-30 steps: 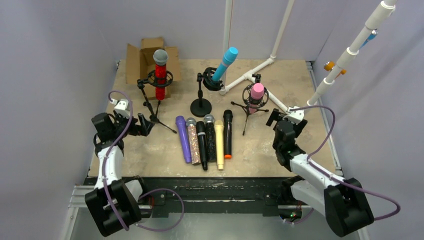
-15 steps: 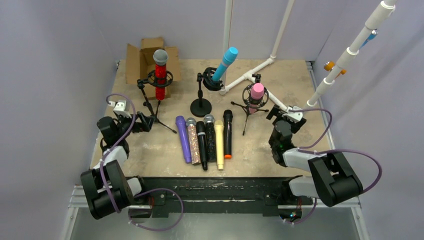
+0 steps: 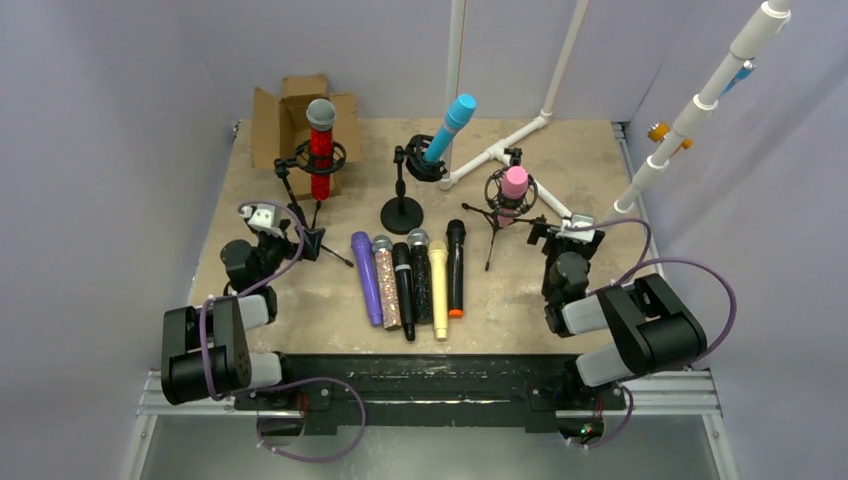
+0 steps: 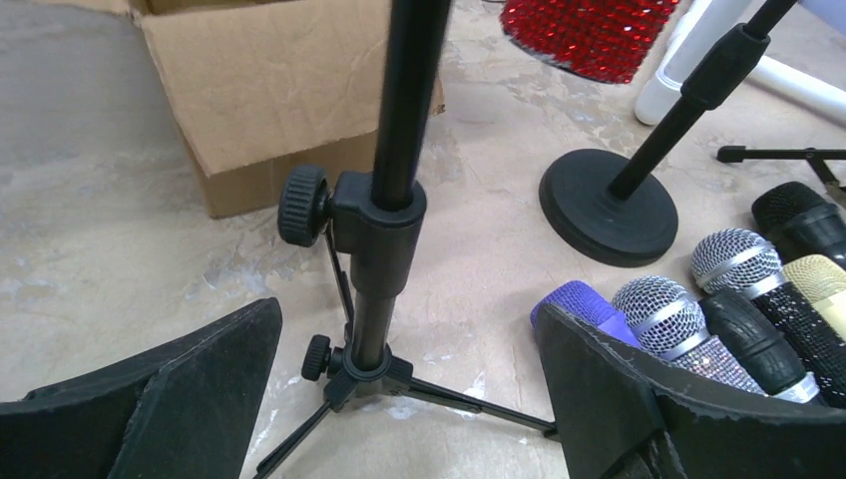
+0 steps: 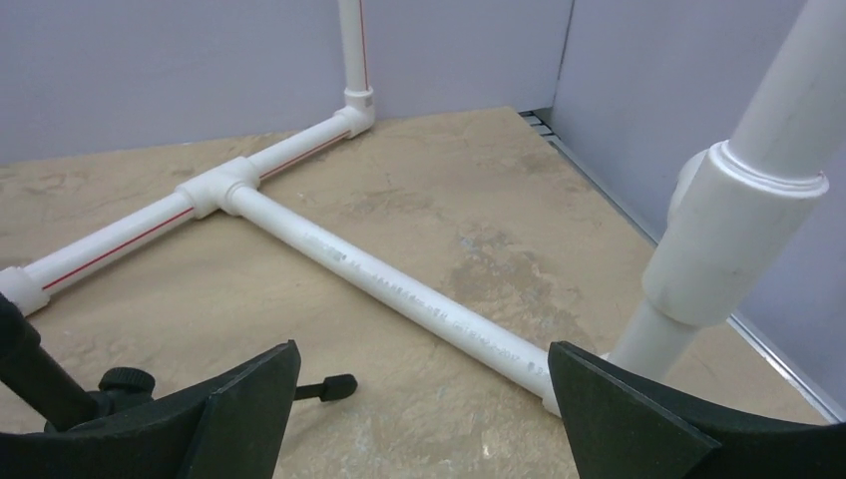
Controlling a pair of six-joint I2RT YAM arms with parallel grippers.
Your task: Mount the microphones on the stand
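The tabletop (image 3: 520, 300) is a tan board with purple walls around it. A white pipe frame (image 3: 495, 152) lies across its far right part, with uprights rising at the far edge and the right edge.

The left arm (image 3: 215, 345) is folded low at the near left corner. The right arm (image 3: 640, 330) is folded low at the near right corner. An open cardboard box (image 3: 270, 120) sits in the far left corner.

Three stands are upright along the far half. The tripod stand (image 3: 300, 205) just in front of the box holds a red glitter microphone (image 3: 320, 150) upright in its ring mount. The round-base stand (image 3: 402, 213) in the middle holds a light blue microphone (image 3: 450, 125), tilted to the right. The small tripod stand (image 3: 495, 225) on the right holds a pink microphone (image 3: 514, 185) upright.

Six more microphones lie side by side in the middle of the tabletop, towards the near edge, heads towards the far edge. From left to right they are:
- purple microphone (image 3: 366, 277)
- silver glitter microphone (image 3: 386, 285)
- black microphone (image 3: 403, 288)
- black glitter microphone (image 3: 420, 275)
- cream microphone (image 3: 439, 285)
- black microphone with an orange end (image 3: 456, 265)

The left fingers (image 4: 180, 389) are spread wide and hold nothing. They sit low near the left edge and face the lower post of the tripod stand, apart from it, with the row's heads beside the right-hand one. The right fingers (image 5: 229, 409) are also spread wide and hold nothing, and they face the pipe frame.
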